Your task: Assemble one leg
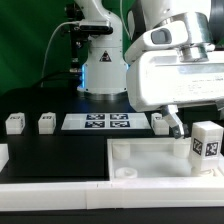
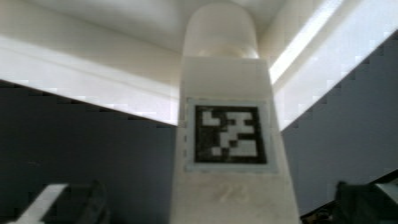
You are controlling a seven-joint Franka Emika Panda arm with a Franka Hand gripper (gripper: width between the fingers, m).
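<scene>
A white leg (image 1: 207,144) with a black-and-white tag stands upright at the end of the big flat white tabletop (image 1: 150,158) on the exterior view's right. My gripper (image 1: 188,127) hangs just above and behind it. In the wrist view the leg (image 2: 228,110) fills the middle, tag facing the camera. It lies between my gripper's (image 2: 214,203) two dark fingers (image 2: 64,205), with a gap on each side. The gripper is open and holds nothing.
Three more legs lie on the black table: two at the exterior view's left (image 1: 14,123) (image 1: 46,122) and one by the gripper (image 1: 160,123). The marker board (image 1: 100,122) lies between them. The tabletop has a round corner socket (image 1: 127,172). The arm's base stands behind.
</scene>
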